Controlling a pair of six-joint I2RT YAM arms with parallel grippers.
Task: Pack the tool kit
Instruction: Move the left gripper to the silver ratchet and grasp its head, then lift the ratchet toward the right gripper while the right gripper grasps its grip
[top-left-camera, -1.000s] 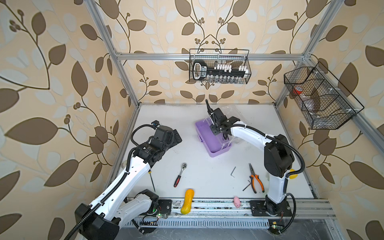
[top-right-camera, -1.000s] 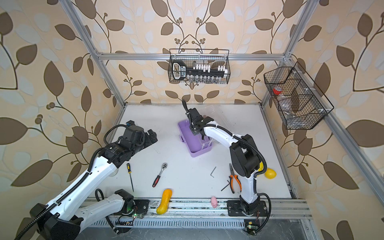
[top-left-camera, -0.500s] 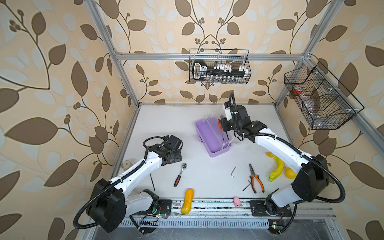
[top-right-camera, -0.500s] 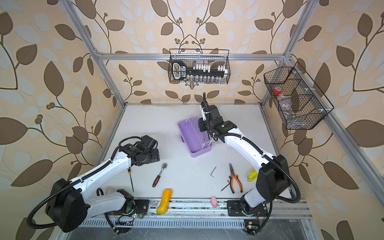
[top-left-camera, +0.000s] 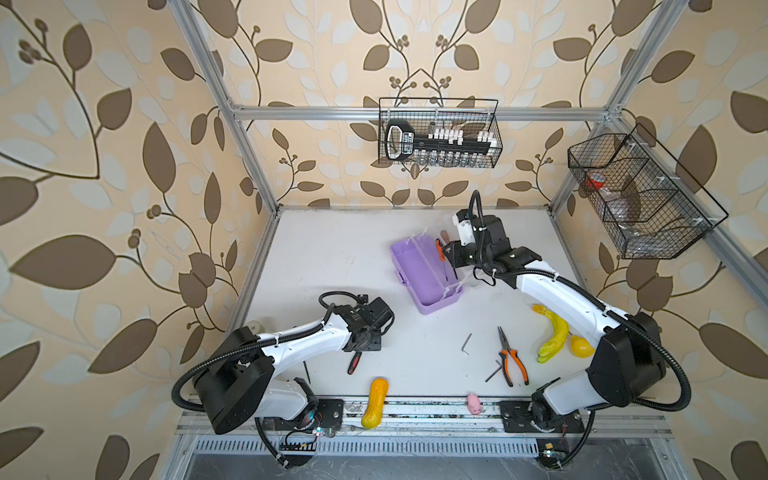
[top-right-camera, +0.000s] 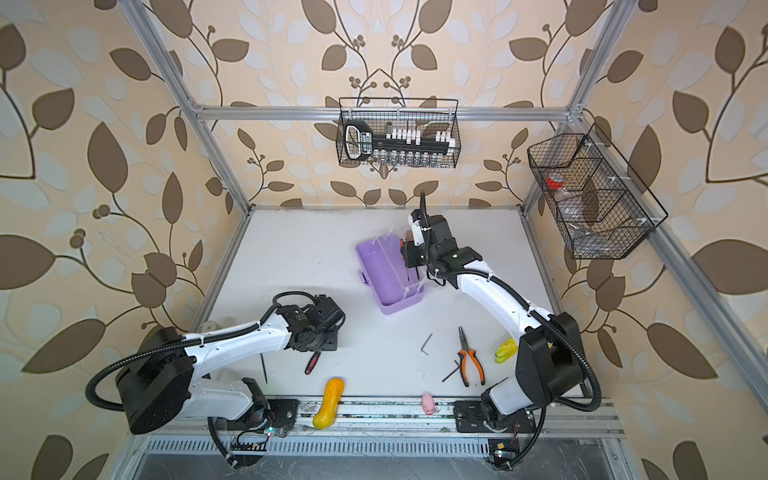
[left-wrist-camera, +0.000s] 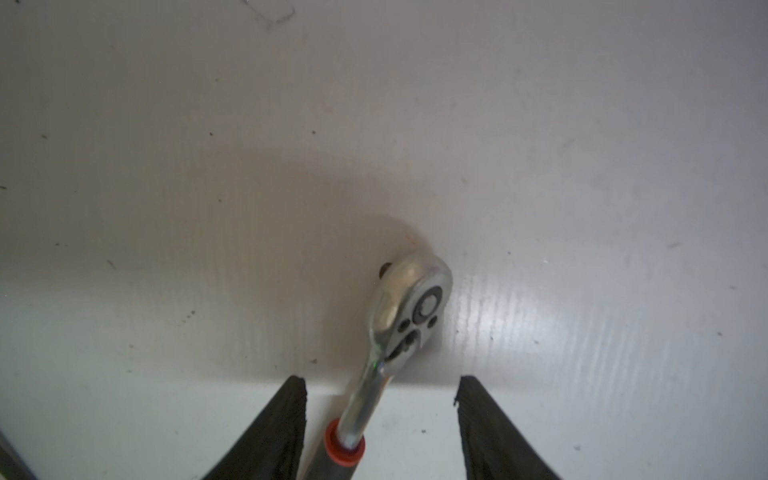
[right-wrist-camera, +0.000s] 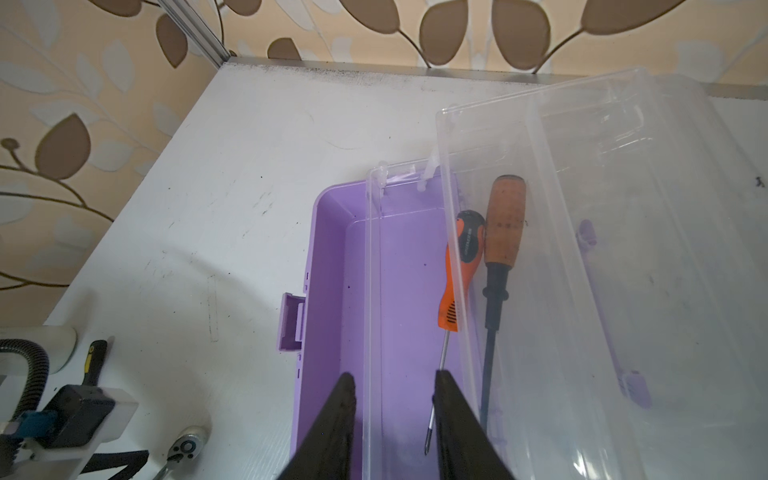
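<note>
**Ratchet lined up for the open kit**

The tool kit (top-left-camera: 419, 272) sits open just past mid-table toward 12 o'clock. In both top views its long axis runs 11 to 5, with the front latch facing 8 and the clear lid (right-wrist-camera: 623, 208) thrown back toward 2. Inside, an orange screwdriver (right-wrist-camera: 453, 282) lies along that axis. A wooden-handled screwdriver (right-wrist-camera: 505, 220) lies beside it behind clear plastic; tray or lid, I cannot tell.

The right gripper (right-wrist-camera: 395, 374) hangs over the lid side, jaws parted and pinching nothing, and the orange screwdriver lies free.

Out at 7 o'clock from the kit, the left gripper (left-wrist-camera: 380, 380) is down at the table. Its fingers stand either side of the neck of the ratchet (left-wrist-camera: 411, 307) without touching it, so nothing is grasped yet. This reads as the pickup step, with packing partway along.

The next move calls for a squeeze on that neck, a lift, then swinging the ratchet onto the 11-to-5 line. Pliers (top-left-camera: 505, 351) and hex keys (top-left-camera: 468, 344) wait at 5 o'clock.
</note>
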